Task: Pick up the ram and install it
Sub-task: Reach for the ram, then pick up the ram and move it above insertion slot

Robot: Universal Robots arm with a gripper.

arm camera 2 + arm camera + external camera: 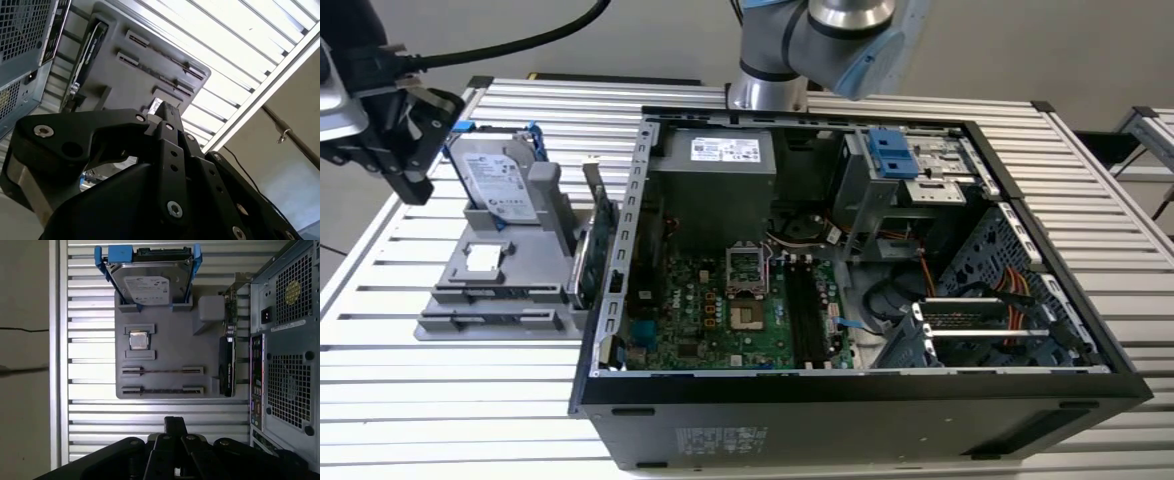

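Two ram sticks stand edge-on in the slots of a grey holder, the second ram in the slot beside the first. In the exterior view the ram sits at the holder's near end. My gripper hangs raised over the table on the exterior view's left of the holder, apart from it. Its black fingers look pressed together with nothing between them; in the second wrist view the gripper points toward the holder.
The holder also carries a silver hard drive with blue rails, a small square chip and a green expansion card. An open computer case with its motherboard fills the table's middle. The slatted table's edge is near.
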